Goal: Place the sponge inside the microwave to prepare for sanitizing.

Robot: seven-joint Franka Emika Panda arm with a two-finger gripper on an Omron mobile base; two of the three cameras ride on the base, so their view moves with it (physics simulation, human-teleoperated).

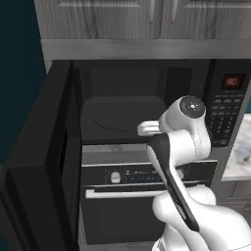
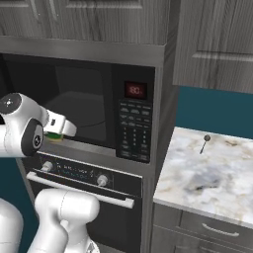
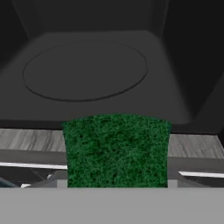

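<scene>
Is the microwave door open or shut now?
Open: the microwave door swings out leftward, and the turntable inside is exposed.

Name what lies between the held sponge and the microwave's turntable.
In the hand view, just bare dark floor lies between the sponge and turntable.

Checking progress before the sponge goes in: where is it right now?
The sponge is in the gripper, just outside the open microwave's front edge, short of the turntable.

Green sponge [image 3: 116, 151] before open black microwave [image 1: 122, 105]
</scene>
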